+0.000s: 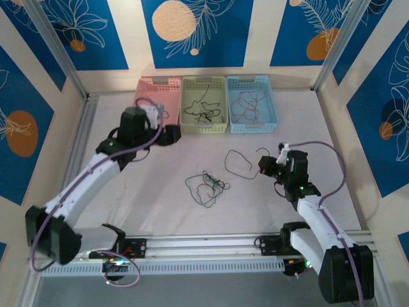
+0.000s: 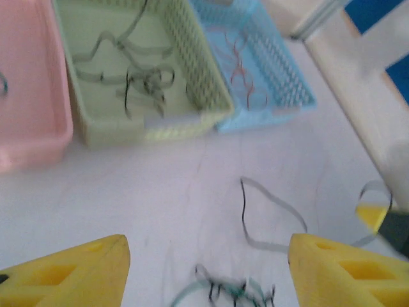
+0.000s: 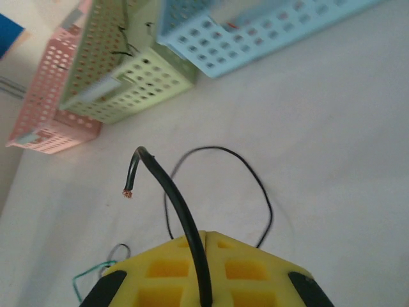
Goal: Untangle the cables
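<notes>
A small tangle of green and black cables [image 1: 206, 187] lies mid-table; it also appears blurred low in the left wrist view [image 2: 236, 291]. A loose black cable [image 1: 238, 163] loops on the table to its right. My right gripper [image 1: 264, 166] is shut on one end of that black cable [image 3: 172, 198], whose stripped copper tip sticks up past the closed yellow fingers [image 3: 166, 268]. My left gripper [image 1: 168, 135] hovers near the baskets, open and holding nothing, its yellow fingers [image 2: 64, 275] wide apart above the table.
Three baskets stand in a row at the back: pink [image 1: 158, 96], green [image 1: 204, 104] holding black cables, blue [image 1: 252, 103] holding reddish cables. Walls enclose the table on both sides, and a metal rail runs along the near edge.
</notes>
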Action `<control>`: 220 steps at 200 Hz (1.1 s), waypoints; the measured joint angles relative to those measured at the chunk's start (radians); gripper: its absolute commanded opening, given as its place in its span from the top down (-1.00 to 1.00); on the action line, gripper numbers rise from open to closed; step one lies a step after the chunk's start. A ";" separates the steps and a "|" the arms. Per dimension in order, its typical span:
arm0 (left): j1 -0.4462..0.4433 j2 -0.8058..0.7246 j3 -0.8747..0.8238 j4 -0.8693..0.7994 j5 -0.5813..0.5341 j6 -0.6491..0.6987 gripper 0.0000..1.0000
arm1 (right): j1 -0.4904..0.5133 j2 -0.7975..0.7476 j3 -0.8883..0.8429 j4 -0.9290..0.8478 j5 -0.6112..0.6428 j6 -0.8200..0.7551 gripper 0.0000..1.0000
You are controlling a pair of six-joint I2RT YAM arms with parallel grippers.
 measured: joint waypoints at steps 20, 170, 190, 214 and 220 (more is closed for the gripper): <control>0.000 -0.113 -0.097 -0.099 0.016 -0.003 -0.34 | 0.033 0.042 0.082 -0.042 0.003 -0.007 1.00; 0.000 -0.556 -0.159 -0.499 -0.009 0.131 -0.44 | 0.283 0.556 0.766 -0.472 0.042 -0.157 1.00; 0.000 -0.581 -0.185 -0.488 0.010 0.145 -0.45 | 0.288 0.555 0.927 -0.491 0.013 -0.162 1.00; 0.000 -0.591 -0.196 -0.473 0.032 0.159 -0.46 | 0.286 0.557 1.096 -0.492 -0.011 -0.167 1.00; 0.000 -0.589 -0.198 -0.471 0.035 0.163 -0.46 | 0.285 0.558 1.129 -0.490 -0.014 -0.167 1.00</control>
